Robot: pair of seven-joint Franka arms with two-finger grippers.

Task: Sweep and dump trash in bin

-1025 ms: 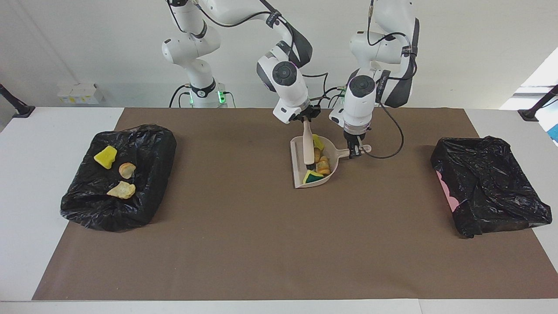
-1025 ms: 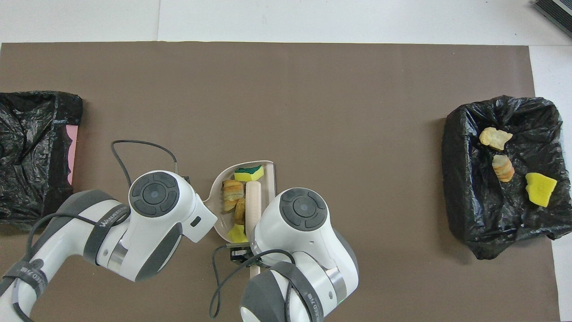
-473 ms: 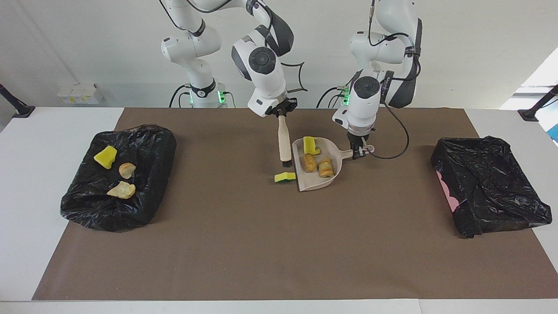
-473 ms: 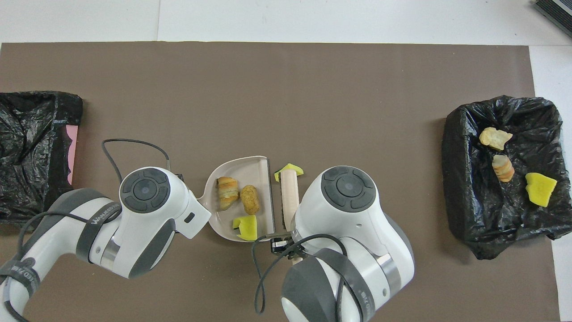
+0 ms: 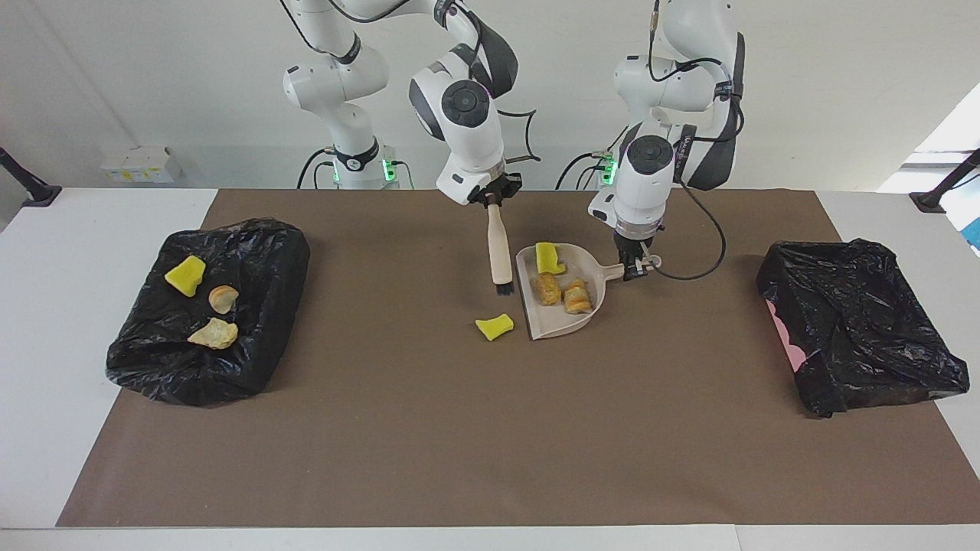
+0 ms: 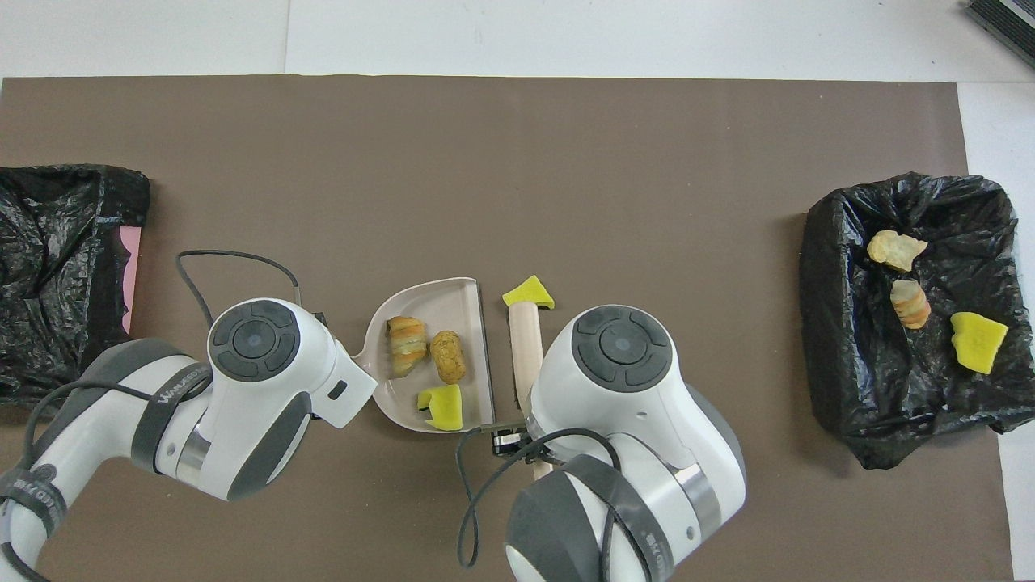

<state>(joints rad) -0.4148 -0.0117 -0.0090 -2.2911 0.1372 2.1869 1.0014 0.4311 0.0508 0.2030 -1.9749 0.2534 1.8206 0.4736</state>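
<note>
My left gripper (image 5: 634,268) is shut on the handle of the beige dustpan (image 5: 563,321), which lies on the brown mat; in the overhead view the wrist hides that gripper. Three trash scraps lie in the dustpan (image 6: 453,303): a yellow one (image 5: 547,258), a brown one (image 5: 547,288) and a striped one (image 5: 576,296). My right gripper (image 5: 494,200) is shut on the beige hand brush (image 5: 499,249), bristles down beside the pan's open edge. One yellow scrap (image 5: 494,327) lies loose on the mat just past the bristles; it also shows in the overhead view (image 6: 530,291).
A black-bagged bin (image 5: 207,310) at the right arm's end holds three scraps: yellow (image 6: 978,341), striped (image 6: 910,303) and tan (image 6: 896,249). Another black-bagged bin (image 5: 857,321) stands at the left arm's end, with pink showing at its side.
The brush left the dustpan and moved to the pan's open edge. One yellow scrap came out of the pan onto the mat and slid farther from the robots.
</note>
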